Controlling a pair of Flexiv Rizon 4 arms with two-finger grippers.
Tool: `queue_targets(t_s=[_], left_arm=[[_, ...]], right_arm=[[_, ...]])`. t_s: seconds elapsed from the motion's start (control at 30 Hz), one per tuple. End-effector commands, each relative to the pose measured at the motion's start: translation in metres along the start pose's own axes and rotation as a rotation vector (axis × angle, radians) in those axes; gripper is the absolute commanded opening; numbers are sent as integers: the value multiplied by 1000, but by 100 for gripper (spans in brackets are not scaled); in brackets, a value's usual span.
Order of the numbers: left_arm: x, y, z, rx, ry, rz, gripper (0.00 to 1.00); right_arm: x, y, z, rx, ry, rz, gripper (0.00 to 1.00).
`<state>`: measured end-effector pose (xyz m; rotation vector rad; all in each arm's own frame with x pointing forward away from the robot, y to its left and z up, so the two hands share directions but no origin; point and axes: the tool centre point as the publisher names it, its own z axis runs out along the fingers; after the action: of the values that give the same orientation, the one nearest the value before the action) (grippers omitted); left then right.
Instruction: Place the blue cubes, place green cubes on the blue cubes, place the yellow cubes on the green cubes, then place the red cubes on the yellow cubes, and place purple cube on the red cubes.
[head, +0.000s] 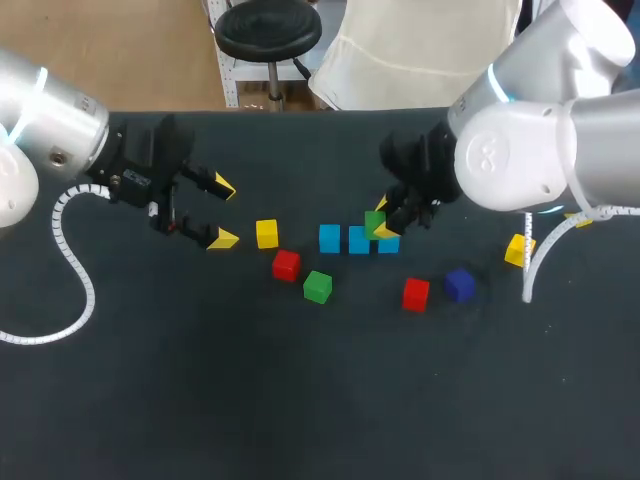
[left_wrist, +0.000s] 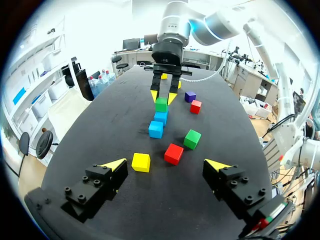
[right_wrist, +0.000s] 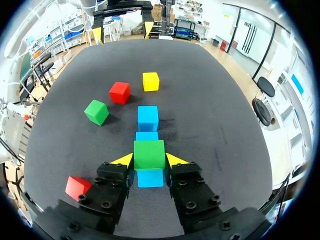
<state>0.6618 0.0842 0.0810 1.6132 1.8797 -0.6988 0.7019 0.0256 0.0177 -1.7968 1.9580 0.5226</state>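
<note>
Nearest the bench's front edge, right of its middle, a red cube (head: 416, 294) lies flat. The purple cube (head: 459, 284) sits just beside it, toward the right edge. Left of these and apart from them is a loose green cube (head: 317, 287). A second red cube (head: 286, 265) lies just beyond it, on its left. Toward the right edge, a yellow cube (head: 519, 249) is partly hidden behind the right arm's cable.

Farther back, across the bench's middle, three blue cubes (head: 329, 238) stand side by side in a row parallel to the front edge. The right fingers (right_wrist: 175, 160) grip a second green cube (right_wrist: 149, 154) from two sides, directly over the gap between the row's middle and right-end cubes. Whether it already rests on those cubes I cannot tell.

Left of the row, with a gap between, another yellow cube (head: 266, 233) lies alone. The left fingers (left_wrist: 114, 165) are spread wide and hold nothing. They hang over the bench's left part with their tips pointing toward this yellow cube, which is near the tips but not touching either.
</note>
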Motion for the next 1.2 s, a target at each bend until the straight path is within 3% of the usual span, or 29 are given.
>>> queue_targets(t_s=[0.03, 0.3, 1.17, 1.2], left_arm=[[1, 0, 0, -1, -3, 2, 100], [1, 0, 0, -1, -3, 2, 100], [1, 0, 0, -1, -3, 2, 100], [1, 0, 0, -1, -3, 2, 100]], right_arm=[[1, -1, 0, -3, -2, 0, 17], [1, -1, 1, -6, 1, -1, 20], [0, 0, 1, -13, 5, -1, 49], [0, 0, 1, -14, 5, -1, 63]])
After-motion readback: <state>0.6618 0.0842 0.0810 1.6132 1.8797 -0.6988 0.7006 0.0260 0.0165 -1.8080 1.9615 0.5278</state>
